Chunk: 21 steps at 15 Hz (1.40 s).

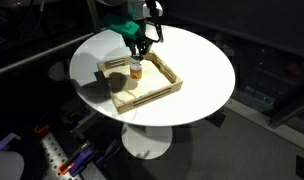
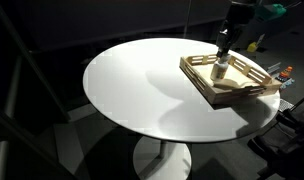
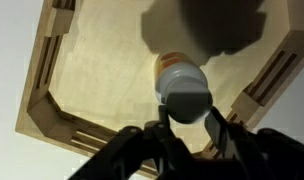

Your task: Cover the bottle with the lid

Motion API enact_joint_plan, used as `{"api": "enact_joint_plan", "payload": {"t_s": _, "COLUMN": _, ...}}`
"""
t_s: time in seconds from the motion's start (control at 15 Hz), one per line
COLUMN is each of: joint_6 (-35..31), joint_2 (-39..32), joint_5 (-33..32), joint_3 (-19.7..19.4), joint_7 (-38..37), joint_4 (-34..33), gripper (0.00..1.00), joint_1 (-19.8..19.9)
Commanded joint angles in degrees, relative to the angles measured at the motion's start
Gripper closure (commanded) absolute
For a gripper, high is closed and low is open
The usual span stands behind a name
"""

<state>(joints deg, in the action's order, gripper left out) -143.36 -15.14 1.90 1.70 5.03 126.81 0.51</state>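
Note:
The small white bottle [image 1: 136, 70] [image 2: 220, 72] with an orange label stands upright inside the wooden tray [image 1: 160, 92] [image 2: 254, 88] on the round white table. My gripper [image 1: 141, 50] [image 2: 224, 48] hangs straight above it. In the wrist view the gripper [image 3: 187, 113] has its two fingers shut on the sides of the round white lid [image 3: 184, 88]. The lid lies right over the bottle's mouth, with only a white and orange edge of the bottle [image 3: 169, 62] showing behind it. I cannot tell whether the lid rests on the bottle or hovers just above it.
The tray has raised slatted walls [image 3: 44, 80] on all sides around the bottle. The round table [image 1: 197, 60] [image 2: 142, 85] stands on a pedestal, with its edge not far from the tray. Dark clutter and cables lie on the floor around it.

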Motion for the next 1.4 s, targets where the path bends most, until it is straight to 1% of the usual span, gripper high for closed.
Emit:
{"api": "enact_joint_plan", "payload": {"t_s": 0.0, "joint_6": -0.2, "joint_2": 0.4, "joint_5": -1.1, "joint_3": -0.1, "joint_7": 0.2, "joint_4": 0.2, "gripper": 0.84, "joint_1": -0.4}}
{"api": "enact_joint_plan", "payload": {"t_s": 0.73, "joint_6": -0.1, "joint_2": 0.2, "joint_5": -4.0, "joint_3": -0.9, "joint_7": -0.6, "joint_4": 0.1, "gripper": 0.84, "joint_1": -0.8}}
{"api": "enact_joint_plan", "payload": {"t_s": 1.33, "joint_6": -1.7, "joint_2": -0.6, "joint_5": -3.0, "joint_3": -0.5, "joint_7": 0.9, "joint_4": -0.1, "gripper": 0.83, "joint_1": -0.4}}
